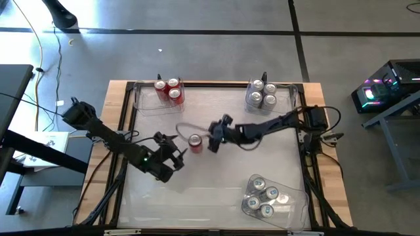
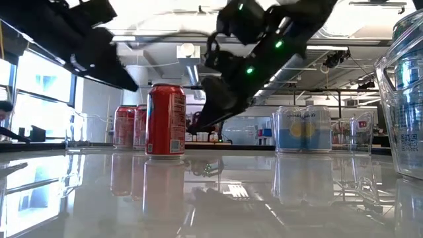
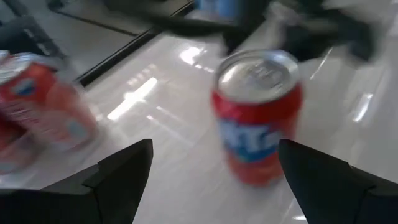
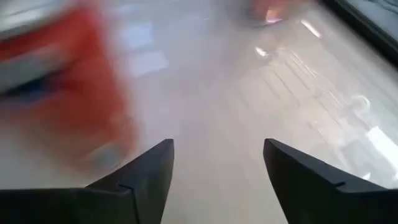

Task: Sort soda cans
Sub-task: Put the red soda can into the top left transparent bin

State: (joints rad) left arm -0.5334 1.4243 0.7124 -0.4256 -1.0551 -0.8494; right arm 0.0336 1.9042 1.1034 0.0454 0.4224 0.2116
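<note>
Glossy table (image 1: pixel 216 190), frame centre: lone red can (image 1: pixel 195 141) upright. Left gripper (image 1: pixel 176 154) fingers wide, empty; approach squarely. Right gripper (image 1: pixel 214 138) fingers parted, empty, beside the can.

Overhead camera looks straight down on my whole bench (image 1: pixel 216 190); low camera sits level at its surface; both share the standing red can (image 1: pixel 195 140).

Bright overhead room light washes the glossy bench (image 1: pixel 216 190), which throws white glare streaks in both wrist views and mirror reflections in the low view. The right wrist view is heavily motion-blurred, a red can (image 4: pixel 68 93) smeared beyond detail. The left wrist view is softer, its red can (image 3: pixel 258 115) slightly blurred.
</note>
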